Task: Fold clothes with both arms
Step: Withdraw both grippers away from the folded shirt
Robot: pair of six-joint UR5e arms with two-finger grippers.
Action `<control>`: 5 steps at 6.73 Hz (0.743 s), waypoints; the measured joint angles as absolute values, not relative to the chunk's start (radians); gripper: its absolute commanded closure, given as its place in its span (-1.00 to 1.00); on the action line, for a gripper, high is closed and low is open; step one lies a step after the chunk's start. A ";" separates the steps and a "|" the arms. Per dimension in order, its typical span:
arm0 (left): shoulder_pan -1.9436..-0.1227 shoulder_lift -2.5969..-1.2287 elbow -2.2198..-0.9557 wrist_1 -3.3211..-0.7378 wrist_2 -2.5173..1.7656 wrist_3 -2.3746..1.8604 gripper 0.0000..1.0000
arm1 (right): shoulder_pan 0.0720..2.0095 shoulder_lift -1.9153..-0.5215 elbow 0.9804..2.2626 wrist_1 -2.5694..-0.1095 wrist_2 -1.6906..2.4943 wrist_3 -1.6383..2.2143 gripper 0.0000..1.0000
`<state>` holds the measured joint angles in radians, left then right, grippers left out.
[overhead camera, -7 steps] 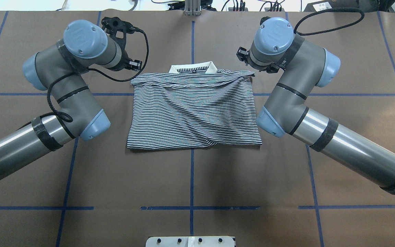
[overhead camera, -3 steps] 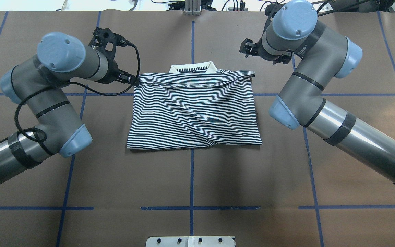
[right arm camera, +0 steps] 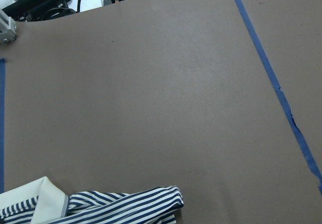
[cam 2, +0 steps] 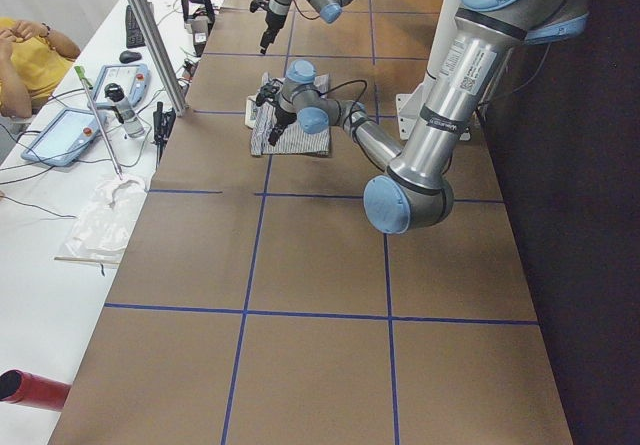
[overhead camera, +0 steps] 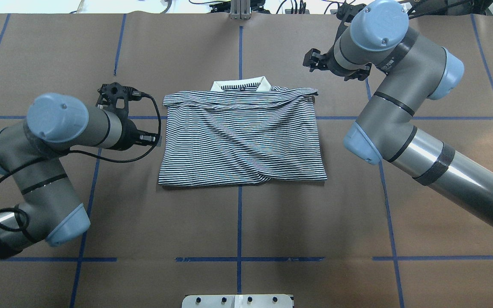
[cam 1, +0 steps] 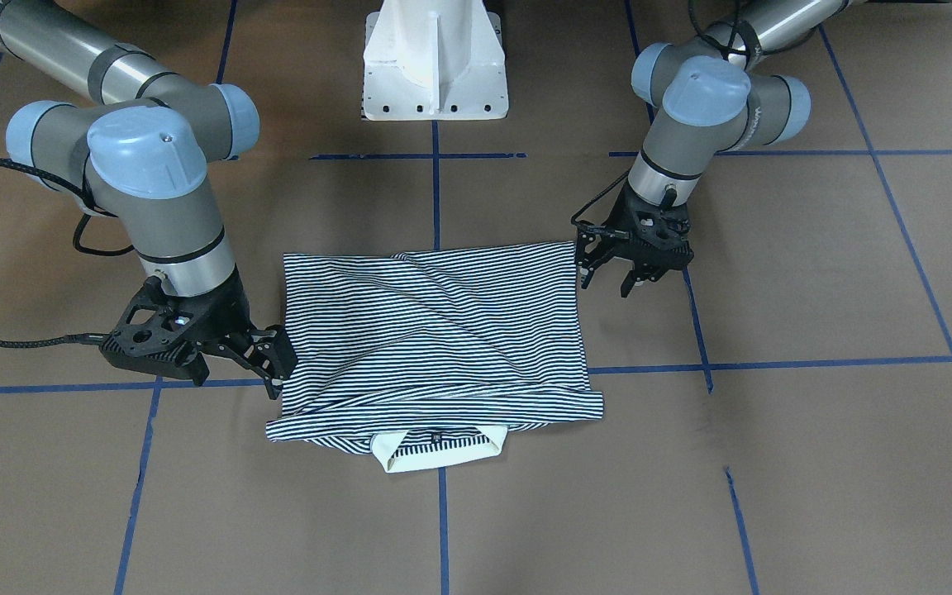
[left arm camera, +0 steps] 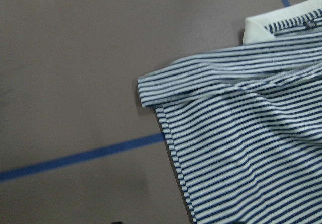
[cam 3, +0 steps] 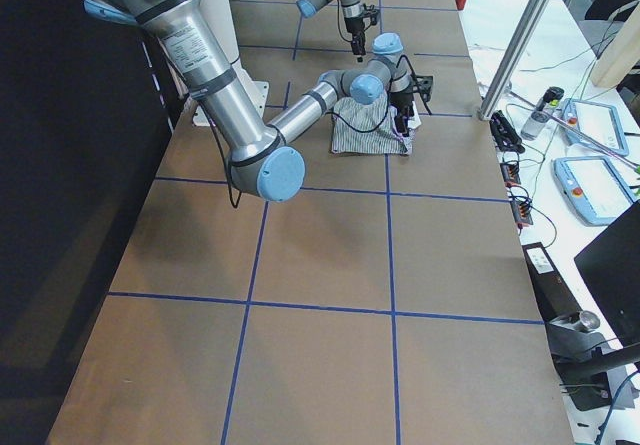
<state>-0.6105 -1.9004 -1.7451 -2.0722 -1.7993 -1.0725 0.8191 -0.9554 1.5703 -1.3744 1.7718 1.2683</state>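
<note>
Brown paper-covered desk (overhead camera: pixel 238 222) with blue tape grid lines (overhead camera: pixel 239 201). Two grey metal jointed arms with light blue joint caps: left arm (overhead camera: pixel 58 124) low beside the garment's left edge, right arm (overhead camera: pixel 396 107) off past its far right corner. Navy-and-white thin-striped polo shirt (overhead camera: pixel 242 137) folded to a rectangle at mid-desk, on the centre tape line, nearer the far edge than the robot-side edge, plain cream collar (overhead camera: pixel 241 84) poking out toward the far edge. Left jaws spread, empty, just beside the shirt's side. Right jaws apparently parted too, gripping nothing, clear of the cloth in the overhead view. Risks, as judged:
- Could press in the diagonal creases across the top layer on a further fold.
- Could pinch only the top layer and peel the fold open.
- Could snag and drag the edge with the left jaws so near.
- Could end lopsided, given the top flap overhanging at the collar end.
</note>
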 measured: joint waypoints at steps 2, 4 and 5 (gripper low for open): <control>-0.532 -1.848 -1.754 -2.151 -1.758 -1.205 0.13 | 0.820 -0.971 1.591 -1.374 1.771 1.273 -1.00; -0.502 -1.846 -1.755 -2.160 -1.751 -1.242 0.13 | 0.820 -0.984 1.602 -1.374 1.770 1.276 -1.00; -0.496 -1.847 -1.755 -2.160 -1.750 -1.244 0.13 | 0.820 -0.990 1.605 -1.373 1.769 1.276 -1.00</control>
<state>-0.4961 -1.8472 -1.7553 -2.1601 -1.7500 -1.2445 0.8197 -0.9898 1.6046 -1.3734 1.7692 1.2761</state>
